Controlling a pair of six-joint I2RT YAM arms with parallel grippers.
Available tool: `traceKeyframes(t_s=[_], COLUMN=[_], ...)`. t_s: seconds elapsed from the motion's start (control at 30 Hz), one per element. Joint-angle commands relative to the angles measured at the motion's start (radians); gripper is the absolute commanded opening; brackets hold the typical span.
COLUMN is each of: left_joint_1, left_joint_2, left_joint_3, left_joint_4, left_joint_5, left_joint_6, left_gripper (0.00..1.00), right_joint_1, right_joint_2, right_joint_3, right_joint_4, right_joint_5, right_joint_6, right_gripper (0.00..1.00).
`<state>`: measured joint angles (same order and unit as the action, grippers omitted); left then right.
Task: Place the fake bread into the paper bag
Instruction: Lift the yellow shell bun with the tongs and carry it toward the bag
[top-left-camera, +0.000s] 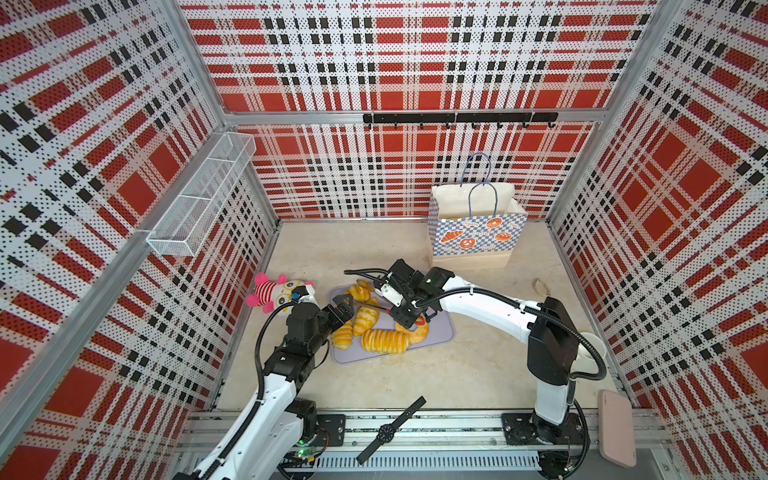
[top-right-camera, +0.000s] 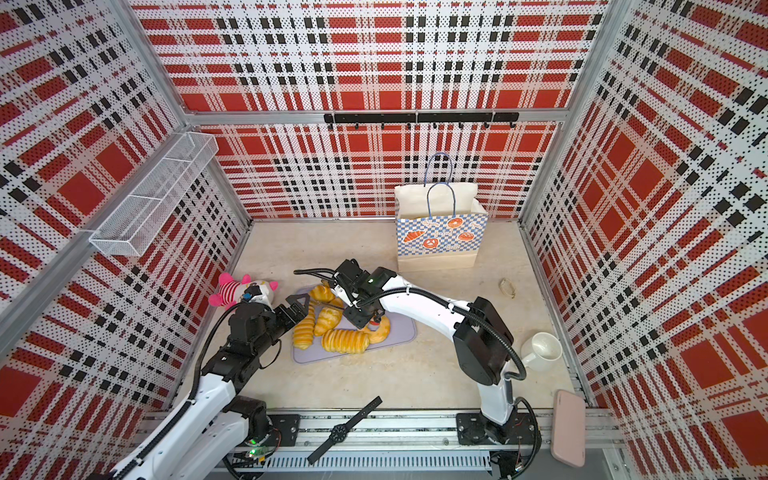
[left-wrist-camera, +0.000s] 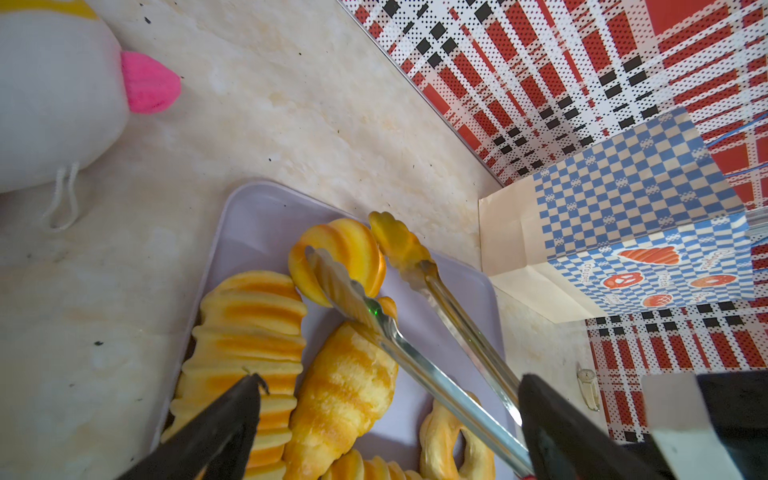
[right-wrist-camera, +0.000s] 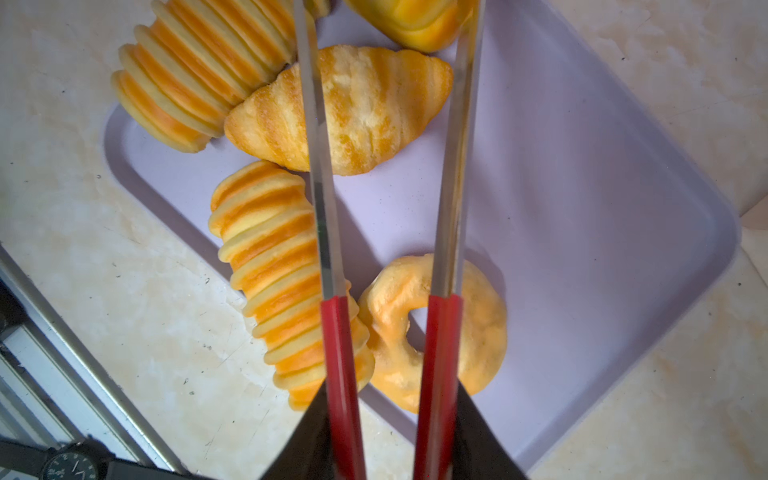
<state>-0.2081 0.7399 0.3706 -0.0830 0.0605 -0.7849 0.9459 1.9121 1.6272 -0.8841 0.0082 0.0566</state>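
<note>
In both top views the bread (top-left-camera: 384, 340) lies on a tray (top-left-camera: 442, 329), close to the upright bag (top-left-camera: 473, 243), whose lettering is too small to read. In the left wrist view the left gripper (left-wrist-camera: 390, 378) gapes wide above the loaves (left-wrist-camera: 249, 332), holding nothing. In the right wrist view the right gripper (right-wrist-camera: 390, 415) is clamped on red-handled tongs (right-wrist-camera: 446, 166), whose blades flank a bun (right-wrist-camera: 415, 20).

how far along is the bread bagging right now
Done: nothing visibly in the paper bag, though its inside is partly hidden. In hand: the right gripper clamps tongs whose tips straddle a swirled bun on the tray; not lifted. Remaining: that bun, two ridged loaves, a croissant, a ring doughnut. The left gripper is open.
</note>
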Motion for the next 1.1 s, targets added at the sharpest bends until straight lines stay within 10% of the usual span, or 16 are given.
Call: traceKeyframes(t_s=[0.0, 0.57, 1.07], left_joint_1=[0.004, -0.031, -0.270], left_joint_2=[-0.006, 0.003, 0.026], left_joint_3=[-0.001, 0.001, 0.037], left_joint_4=[0.011, 0.057, 0.386], left_joint_5=[0.009, 0.038, 0.005], left_joint_6=[0.009, 0.046, 0.024], left_gripper=[0.98, 0.98, 0.98], right_joint_1=[-0.006, -0.007, -0.019], right_joint_2=[0.021, -0.269, -0.796], right_joint_3=[0.028, -0.263, -0.530], right_joint_4=[-0.008, 0.217, 0.397], right_joint_5=[0.033, 0.051, 0.154], right_joint_6=[-0.002, 0.090, 0.166], right_gripper=[0.34, 0.25, 0.24])
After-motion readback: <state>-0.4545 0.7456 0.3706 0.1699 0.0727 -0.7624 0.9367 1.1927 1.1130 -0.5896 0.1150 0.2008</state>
